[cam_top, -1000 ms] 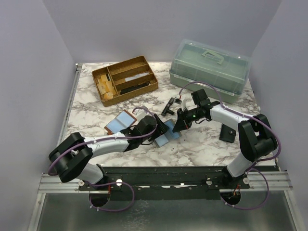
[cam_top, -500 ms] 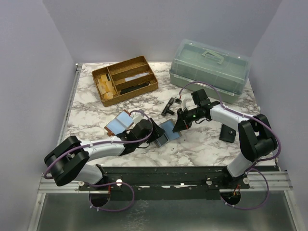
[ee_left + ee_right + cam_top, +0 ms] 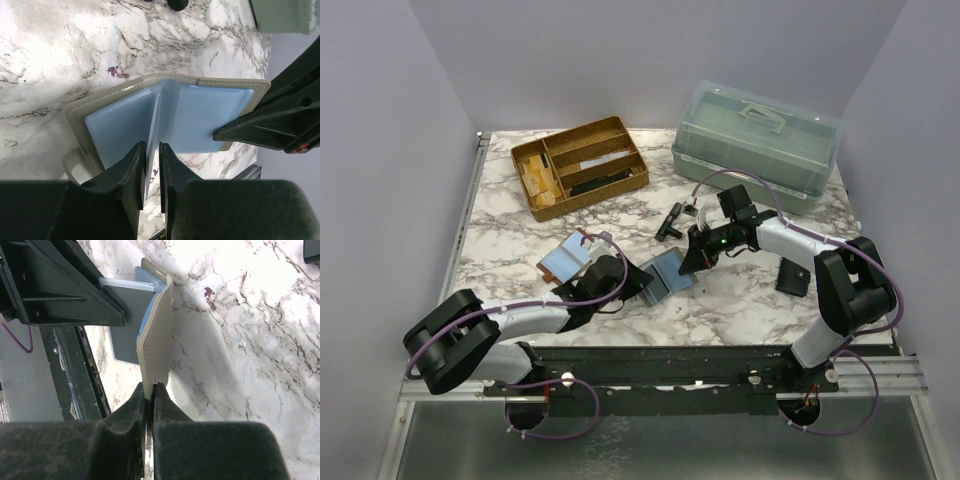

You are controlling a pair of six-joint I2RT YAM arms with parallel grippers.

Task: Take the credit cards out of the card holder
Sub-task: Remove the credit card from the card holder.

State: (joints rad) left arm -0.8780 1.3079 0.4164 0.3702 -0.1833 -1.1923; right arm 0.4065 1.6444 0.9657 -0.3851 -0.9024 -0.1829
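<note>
I am pinching holder (image 3: 155,340) flap in right gripper (image 3: 150,392), holder held spread above mid-table. I am closing left gripper (image 3: 151,162) on upright plastic sleeve; sleeve standing at spine, long axis running straight out from left jaws.

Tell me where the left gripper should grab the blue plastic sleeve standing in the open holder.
Pinch the blue plastic sleeve by its free edge, one finger per face, from the open side of the card holder: it stands upright along the fold. The right gripper pins one flap.
</note>
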